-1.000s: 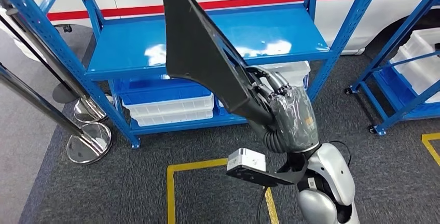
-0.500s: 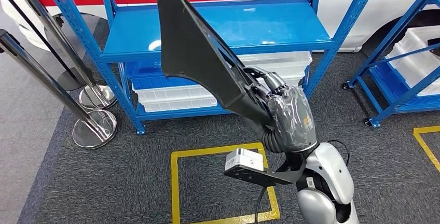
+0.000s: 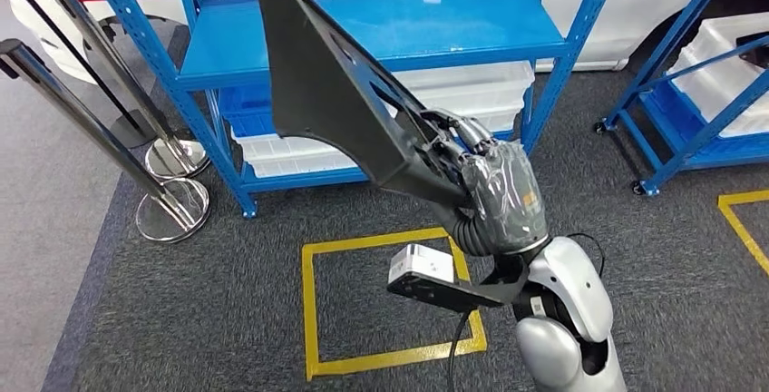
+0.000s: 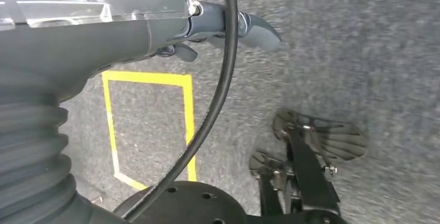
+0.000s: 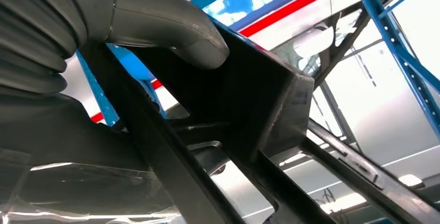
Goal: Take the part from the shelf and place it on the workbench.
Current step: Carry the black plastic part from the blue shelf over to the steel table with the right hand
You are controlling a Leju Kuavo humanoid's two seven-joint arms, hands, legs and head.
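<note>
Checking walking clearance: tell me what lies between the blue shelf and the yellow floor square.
In the head view, bare grey carpet separates the blue shelf from the yellow floor square.

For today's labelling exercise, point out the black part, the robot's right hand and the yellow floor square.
black part (image 3: 326, 93), head view, on its broad flat face.
right hand (image 3: 497, 194), head view, on the wrapped back of the hand.
yellow floor square (image 3: 309, 310), head view, on its left tape line.
</note>
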